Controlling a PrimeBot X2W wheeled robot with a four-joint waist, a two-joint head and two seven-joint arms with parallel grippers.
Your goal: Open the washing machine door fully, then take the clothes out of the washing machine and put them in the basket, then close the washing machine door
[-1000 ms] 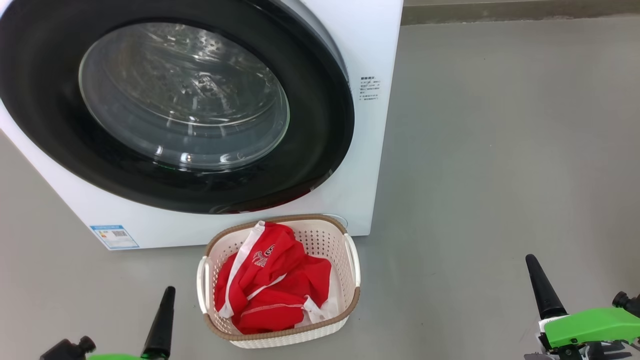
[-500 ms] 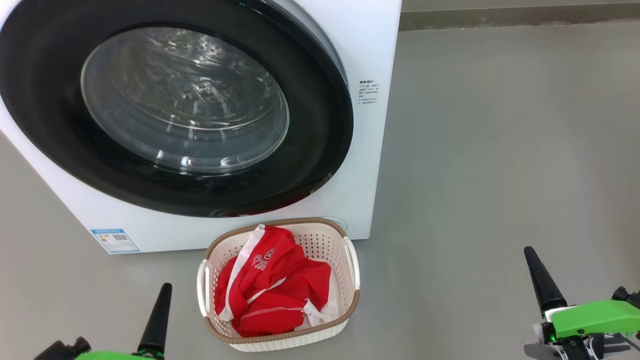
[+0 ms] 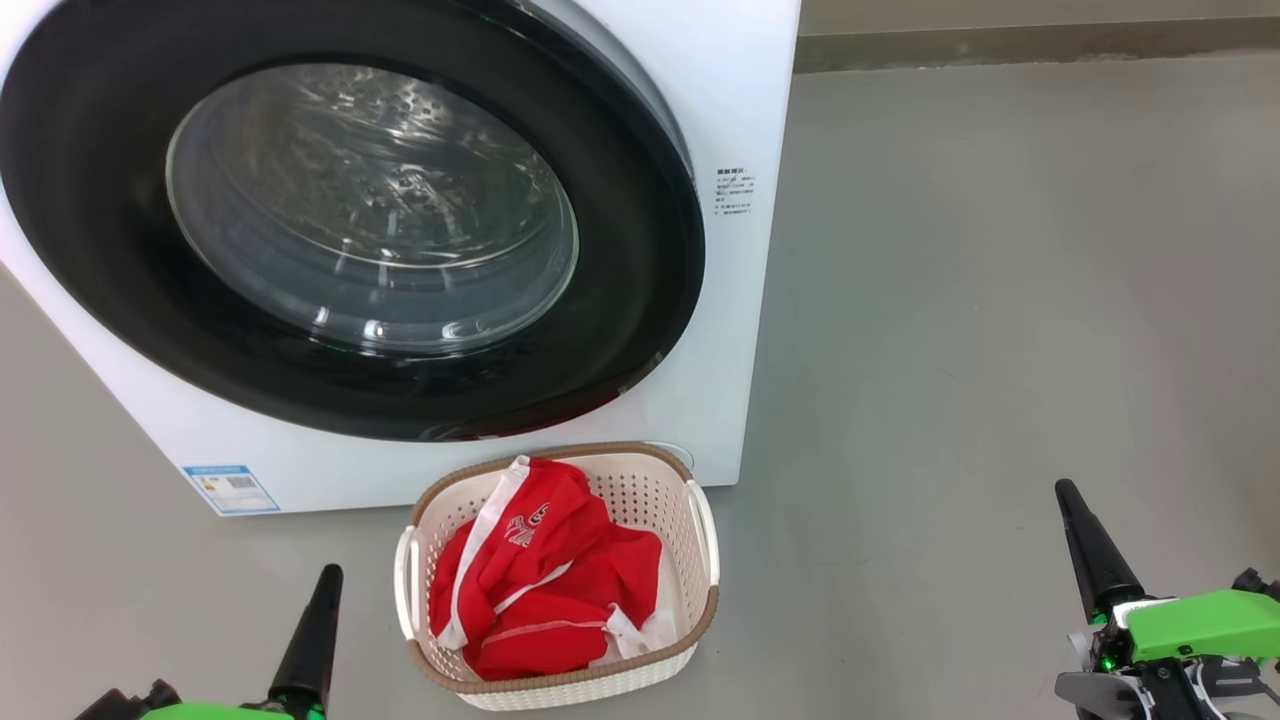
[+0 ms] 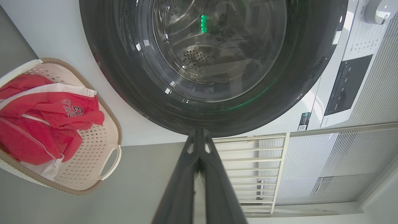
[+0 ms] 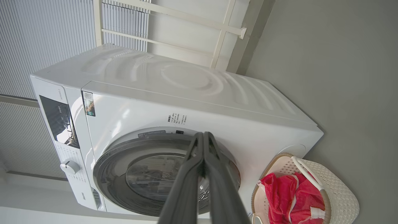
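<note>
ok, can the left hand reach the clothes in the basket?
Probably yes. The left hand sits beside the open-topped basket, nothing between them, and the clothes lie uncovered inside. Its jaws are shut, so it must open first.

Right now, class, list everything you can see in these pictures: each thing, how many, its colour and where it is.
washing machine: one, white, on the floor behind the basket
washing machine door: one, black rim with clear glass, shut on the machine's front
basket: one, cream with brown rim, on the floor before the machine
clothes: number unclear, red with white trim, bundled in the basket
label: one, blue, machine's lower front corner
floor: one, grey, all around
left hand: one, dark, shut, low left
right hand: one, dark, shut, low right
</note>
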